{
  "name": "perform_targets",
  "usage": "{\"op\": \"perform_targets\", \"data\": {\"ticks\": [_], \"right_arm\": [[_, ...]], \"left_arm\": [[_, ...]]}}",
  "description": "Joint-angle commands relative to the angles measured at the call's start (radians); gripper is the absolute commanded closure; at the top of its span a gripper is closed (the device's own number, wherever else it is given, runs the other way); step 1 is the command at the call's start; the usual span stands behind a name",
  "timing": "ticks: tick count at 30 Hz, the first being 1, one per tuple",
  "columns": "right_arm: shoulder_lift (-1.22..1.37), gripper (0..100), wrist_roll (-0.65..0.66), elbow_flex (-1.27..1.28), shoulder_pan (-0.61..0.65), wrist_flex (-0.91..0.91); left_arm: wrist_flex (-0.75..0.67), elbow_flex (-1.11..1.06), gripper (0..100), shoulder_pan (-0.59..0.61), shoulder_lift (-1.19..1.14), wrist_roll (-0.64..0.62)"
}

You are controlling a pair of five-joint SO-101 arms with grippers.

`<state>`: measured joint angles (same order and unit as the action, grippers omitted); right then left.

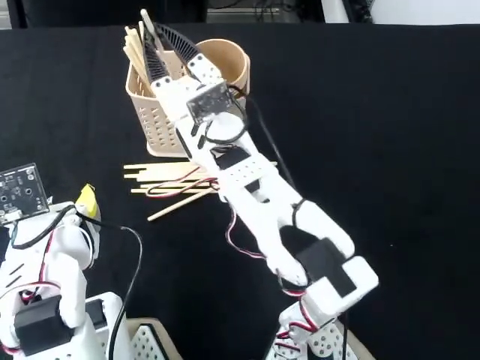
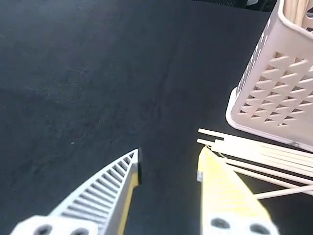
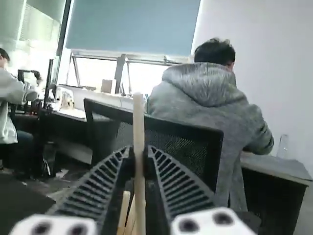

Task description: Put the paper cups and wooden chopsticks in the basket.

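Right hand clenched on chopstick above basket; left hand released, beside loose chopsticks.

Plastic basket, wooden chopsticks, matt table

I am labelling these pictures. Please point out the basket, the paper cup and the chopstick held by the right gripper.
basket (image 1: 154, 120): high view, its perforated front wall.
paper cup (image 1: 238, 69): high view, its brown side.
chopstick (image 3: 139, 122): right wrist view, its bare upper shaft.
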<state>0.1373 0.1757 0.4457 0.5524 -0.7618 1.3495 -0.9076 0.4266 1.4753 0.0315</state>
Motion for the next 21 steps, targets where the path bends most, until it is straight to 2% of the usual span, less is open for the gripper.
{"op": "perform_targets", "data": {"ticks": [1,3,7,9,13,15,18,21], "right_arm": [[0.002,97.7,-0.009,-0.051,-0.008,0.021],[0.005,91.8,-0.009,-0.050,-0.011,0.069],[-0.001,73.4,-0.009,-0.065,-0.005,0.242],[-0.002,69.4,-0.009,-0.077,0.008,0.275],[-0.061,71.3,-0.008,-0.071,0.014,0.287],[-0.136,72.9,-0.006,-0.064,0.014,0.353],[-0.283,78.6,-0.009,-0.056,0.014,0.534],[-0.449,90.0,-0.009,-0.061,0.014,0.773]], "left_arm": [[-0.018,0.001,80,-0.013,0.005,0.002],[-0.018,0.001,80,-0.013,0.005,0.002],[-0.018,0.001,80,-0.013,0.005,0.002],[-0.018,0.001,80,-0.013,0.005,0.003],[-0.017,-0.001,80,-0.008,0.005,0.003],[-0.018,-0.010,80,-0.010,0.005,0.005],[-0.018,-0.012,80,-0.012,0.005,0.005],[-0.025,-0.015,80,-0.005,0.003,0.005]]}}
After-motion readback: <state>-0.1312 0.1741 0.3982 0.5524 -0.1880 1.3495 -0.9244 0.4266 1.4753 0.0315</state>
